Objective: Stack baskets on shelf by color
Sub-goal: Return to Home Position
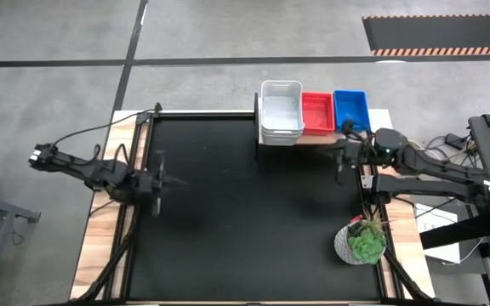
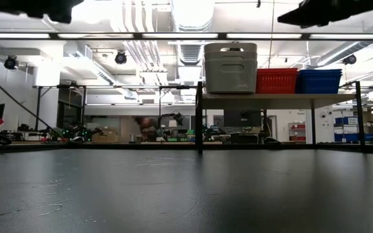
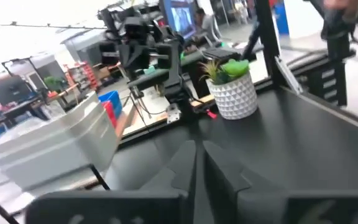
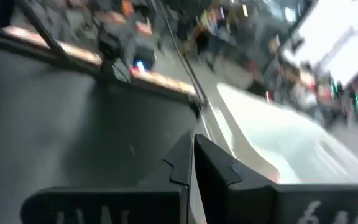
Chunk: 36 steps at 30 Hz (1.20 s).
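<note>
Both arms are being held low and extended, 1 at each side. The left gripper (image 1: 162, 181) is being held pointing inward, its 2 fingers (image 3: 179, 168) pressed together; the right gripper (image 1: 341, 158) is likewise being held closed, its 2 fingers (image 4: 213, 165) touching.

Ceiling lights (image 2: 188, 11) burn out to white glare in the low view, and the white baskets (image 2: 230, 68) stand grey against them. The black tabletop (image 2: 186, 194) gives back a dull grey sheen. From above the light is even and the shadows are faint and soft. A washed-out bright patch (image 4: 337, 37) fills one corner of the right wrist view.
</note>
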Motion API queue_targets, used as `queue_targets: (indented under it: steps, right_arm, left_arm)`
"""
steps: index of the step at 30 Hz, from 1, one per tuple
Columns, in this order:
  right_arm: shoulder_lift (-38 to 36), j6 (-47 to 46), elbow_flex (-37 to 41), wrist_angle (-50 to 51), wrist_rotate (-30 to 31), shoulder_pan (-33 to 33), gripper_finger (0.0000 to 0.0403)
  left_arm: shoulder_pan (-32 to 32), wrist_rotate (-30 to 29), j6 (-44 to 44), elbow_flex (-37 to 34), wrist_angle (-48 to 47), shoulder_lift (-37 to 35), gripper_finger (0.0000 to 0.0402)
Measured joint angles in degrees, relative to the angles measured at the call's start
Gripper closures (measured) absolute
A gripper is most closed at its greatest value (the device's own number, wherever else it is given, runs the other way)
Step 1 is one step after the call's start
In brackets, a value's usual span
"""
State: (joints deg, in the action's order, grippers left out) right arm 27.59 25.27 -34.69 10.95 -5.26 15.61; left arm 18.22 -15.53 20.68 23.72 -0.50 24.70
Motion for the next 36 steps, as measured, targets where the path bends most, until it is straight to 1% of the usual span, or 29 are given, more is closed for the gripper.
queue_targets:
  steps: [2, 4, 6, 10, 13, 16, 18, 20, 22, 26, 32, 34, 36]
  right_arm:
    - [0.21, 2.82, 2.76, -6.12, -3.00, 0.01, 0.0392]
    - [0.33, 5.76, 4.41, -8.78, -3.69, 0.10, 0.0392]
    - [0.14, 7.00, 5.23, -8.57, -3.59, 0.39, 0.0392]
    - [-3.04, 6.93, 7.02, -10.29, -4.22, 0.42, 0.0392]
    - [-5.40, 5.95, 8.00, -9.08, -4.18, 0.42, 0.0392]
    - [-8.66, 4.31, 8.80, -7.90, -4.26, 0.42, 0.0392]
    - [-10.86, 2.61, 10.06, -7.74, -5.72, 0.42, 0.0392]
    - [-13.06, 0.92, 11.61, -7.93, -7.16, 0.44, 0.0392]
    - [-15.17, -0.87, 13.43, -8.50, -7.42, 0.39, 0.0392]
    - [-20.18, -0.82, 18.44, -10.03, -7.14, 0.40, 0.0392]
    - [-27.38, -0.79, 26.09, -15.70, -7.03, 0.42, 0.0392]
    - [-27.54, -0.19, 28.71, -16.03, -6.90, 0.45, 0.0392]
    - [-27.25, 1.37, 29.81, -17.55, -6.18, 0.45, 0.0392]
  left_arm:
    - [-0.23, -0.03, -1.51, -2.06, -0.27, -3.63, 0.0397]
    - [-0.35, -0.02, -2.33, -3.80, -0.01, -8.16, 0.0399]
    - [-0.38, -0.04, -2.49, -5.75, -0.20, -12.07, 0.0400]
    - [-0.38, -0.31, -2.96, -8.78, 0.47, -19.78, 0.0401]
    - [-0.38, -0.31, -4.77, -11.05, -1.96, -24.11, 0.0401]
    - [-0.38, -0.72, -5.43, -12.17, -2.11, -23.39, 0.0401]
    - [-0.38, -0.95, -6.86, -13.31, 0.56, -21.96, 0.0401]
    - [-0.39, 0.43, -8.04, -15.18, 1.45, -21.31, 0.0401]
    - [-0.38, 2.12, -8.36, -17.49, 5.29, -21.41, 0.0402]
    - [-0.40, 2.45, -8.38, -22.54, 11.48, -22.33, 0.0402]
    - [-0.42, 2.45, -11.62, -23.23, 11.10, -23.04, 0.0402]
    - [-0.43, 1.69, -15.11, -23.23, 11.08, -22.63, 0.0402]
    - [-0.42, 1.56, -20.65, -23.25, 11.11, -22.03, 0.0402]
